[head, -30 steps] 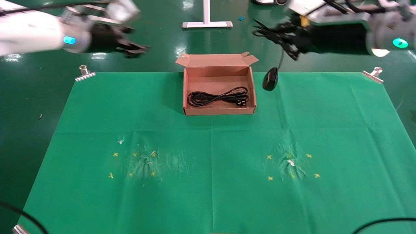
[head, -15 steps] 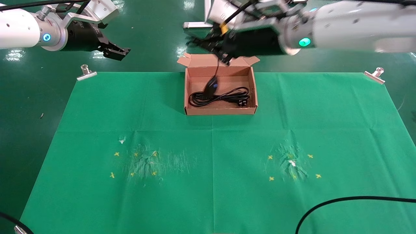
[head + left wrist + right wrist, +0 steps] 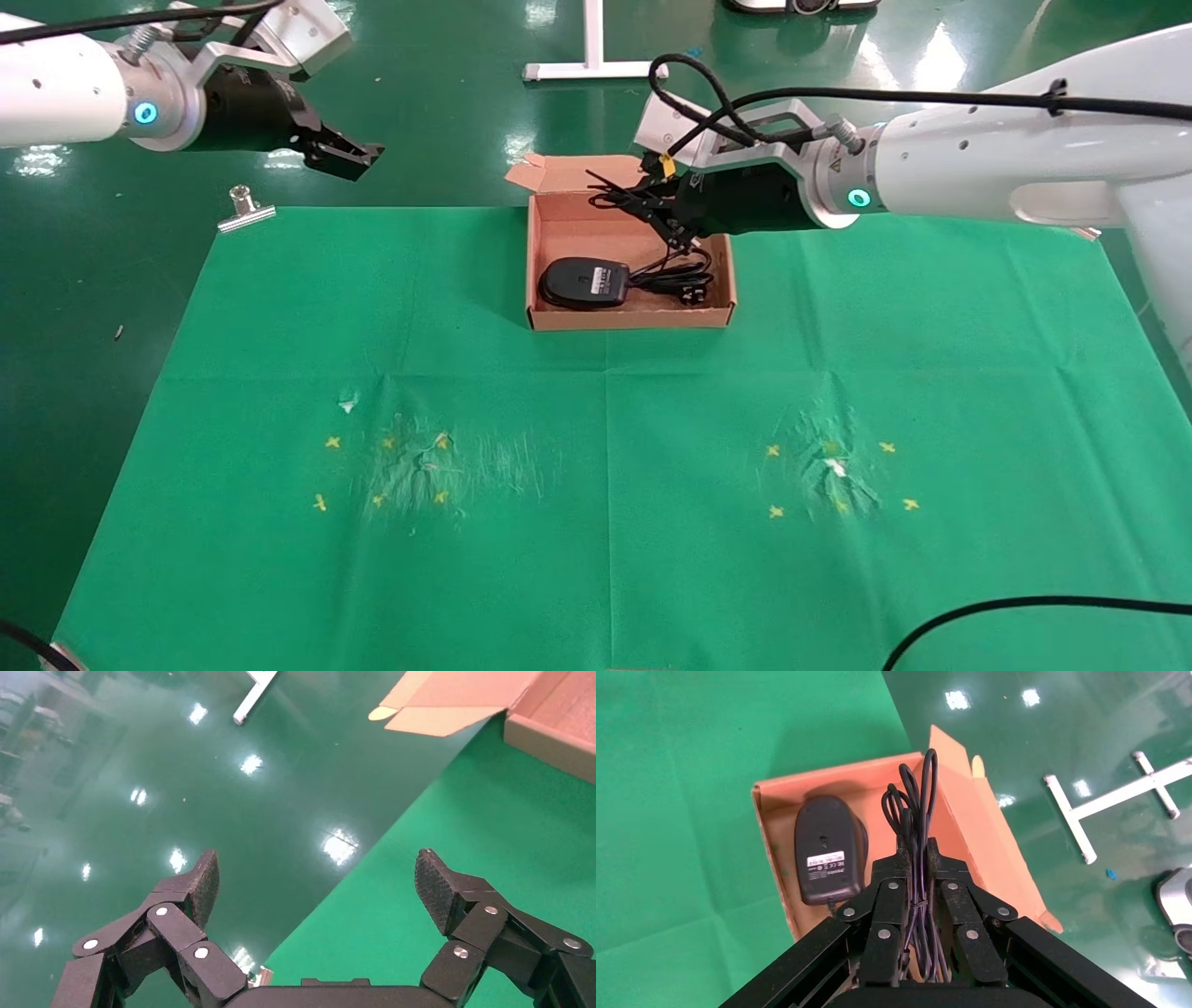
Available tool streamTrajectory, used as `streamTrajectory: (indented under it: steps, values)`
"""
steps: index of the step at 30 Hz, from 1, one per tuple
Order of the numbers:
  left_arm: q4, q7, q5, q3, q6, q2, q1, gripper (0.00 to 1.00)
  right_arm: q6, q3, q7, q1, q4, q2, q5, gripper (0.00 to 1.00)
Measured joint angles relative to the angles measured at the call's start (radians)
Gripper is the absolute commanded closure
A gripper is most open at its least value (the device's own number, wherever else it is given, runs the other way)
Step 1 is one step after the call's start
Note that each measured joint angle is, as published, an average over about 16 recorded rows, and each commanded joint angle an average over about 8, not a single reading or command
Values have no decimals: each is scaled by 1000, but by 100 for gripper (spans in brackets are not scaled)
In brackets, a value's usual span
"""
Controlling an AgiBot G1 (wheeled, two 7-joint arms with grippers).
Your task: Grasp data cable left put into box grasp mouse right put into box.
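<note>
Lying label-up in the box [image 3: 629, 321], the mouse [image 3: 584, 281] covered the left loops of the data cable [image 3: 684, 277], whose pronged plug showed at the right. The right gripper [image 3: 663, 216] hung over the box's far right part, fingers pinched on the mouse's bundled thin cord [image 3: 914, 804]. The left gripper [image 3: 346, 158] hovered spread wide beyond the green cloth's [image 3: 596, 485] far left corner, holding nothing. Corrugated brown walls hid the box floor's near strip.
</note>
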Motion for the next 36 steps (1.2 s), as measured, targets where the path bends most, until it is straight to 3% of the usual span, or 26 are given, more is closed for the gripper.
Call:
streamTrajectory:
  steps: [14, 36]
  values:
    - [2, 4, -2, -1, 0, 3, 1, 0, -40, 26, 10, -46, 67, 52, 73, 0]
    - [2, 4, -2, -1, 0, 3, 1, 0, -213, 153, 36, -280, 308, 283, 437, 0]
